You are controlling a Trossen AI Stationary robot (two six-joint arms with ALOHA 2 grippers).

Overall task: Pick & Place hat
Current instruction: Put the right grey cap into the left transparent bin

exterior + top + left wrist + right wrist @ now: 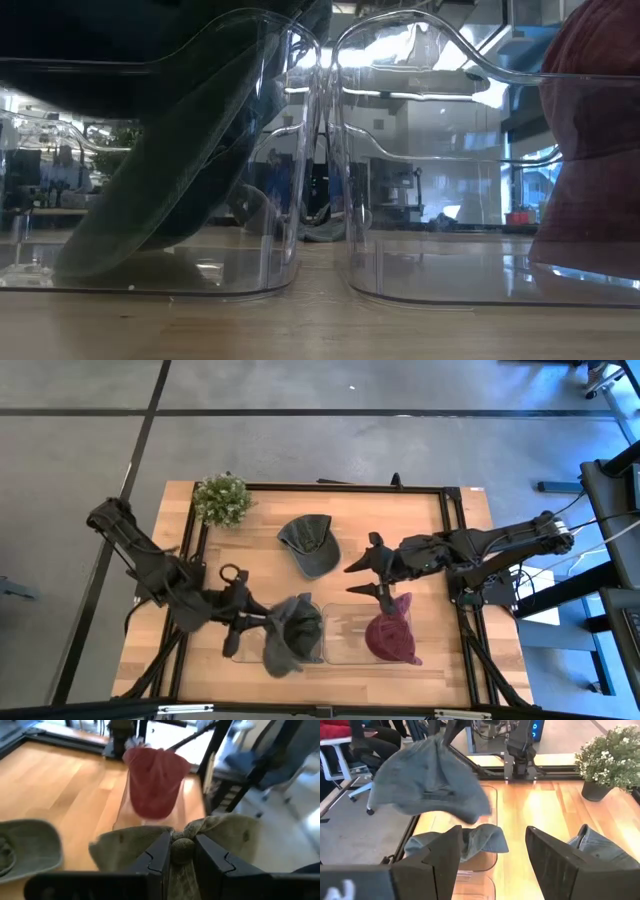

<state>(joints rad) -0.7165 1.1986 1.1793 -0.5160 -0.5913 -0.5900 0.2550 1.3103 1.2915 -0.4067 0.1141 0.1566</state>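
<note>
A grey-green hat [292,635] hangs from my shut left gripper [255,622] over the left clear bin [240,652]. In the low view another grey hat's lower end [110,250] reaches down to that bin's floor. A dark red hat [390,637] sits in the right clear bin [345,635] and also shows in the left wrist view [155,780]. My right gripper [370,580] hovers open just beyond the red hat, holding nothing. A third grey cap [310,543] lies flat on the table behind the bins. My left gripper [182,852] pinches a bunched fold of the grey-green hat's cloth [183,845] between its two fingers. It comes nearly level from the table's left. The hat's crown spreads out past the fingers [125,847] and sags down above the left bin.
A small potted plant [222,500] stands at the table's far left corner. A dark frame [450,520] runs around the tabletop. Bare wood lies between the plant and the grey cap and at the table's near left. Office chairs and equipment stand beyond the table.
</note>
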